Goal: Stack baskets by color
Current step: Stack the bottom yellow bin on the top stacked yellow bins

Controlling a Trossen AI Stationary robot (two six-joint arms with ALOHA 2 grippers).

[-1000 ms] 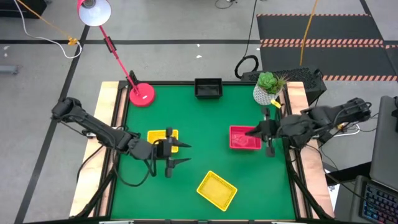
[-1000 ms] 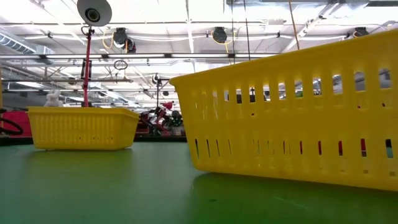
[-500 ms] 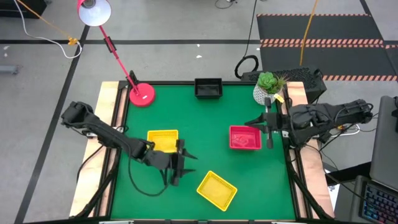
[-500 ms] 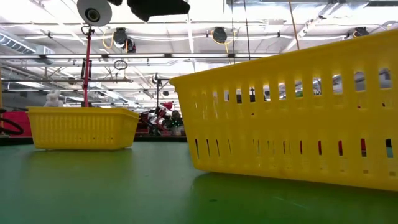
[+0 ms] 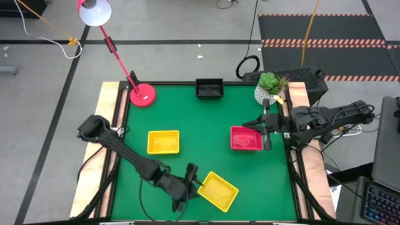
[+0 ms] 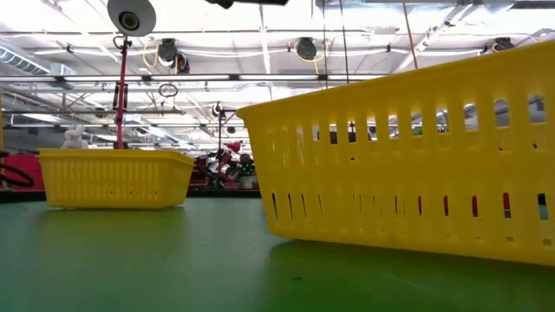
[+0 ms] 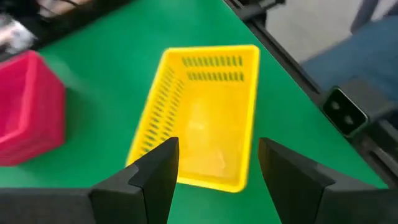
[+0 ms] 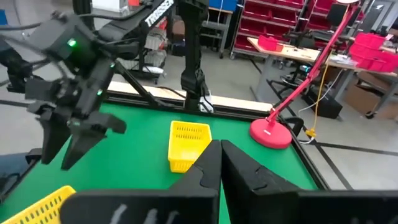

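A yellow basket (image 5: 217,190) lies askew near the table's near edge and fills the right of the low view (image 6: 416,156). My left gripper (image 5: 192,186) hovers open just to its left. Its fingers point at the basket's near short end (image 7: 211,177) and touch nothing. A second yellow basket (image 5: 163,142) rests flat at the left middle. A red basket (image 5: 245,139) sits at the right middle, and a black basket (image 5: 209,88) at the far edge. My right gripper (image 5: 267,132) is shut and empty, raised beside the red basket's right side.
A red desk lamp stands with its base (image 5: 142,95) on the table's far left corner. A white plant pot (image 5: 267,92) stands at the far right corner. Bare green mat (image 5: 206,134) lies between the baskets.
My left gripper has gone from beside the left yellow basket toward the table's near edge and right, sinking toward the askew yellow basket, and has stayed open. No basket has moved.
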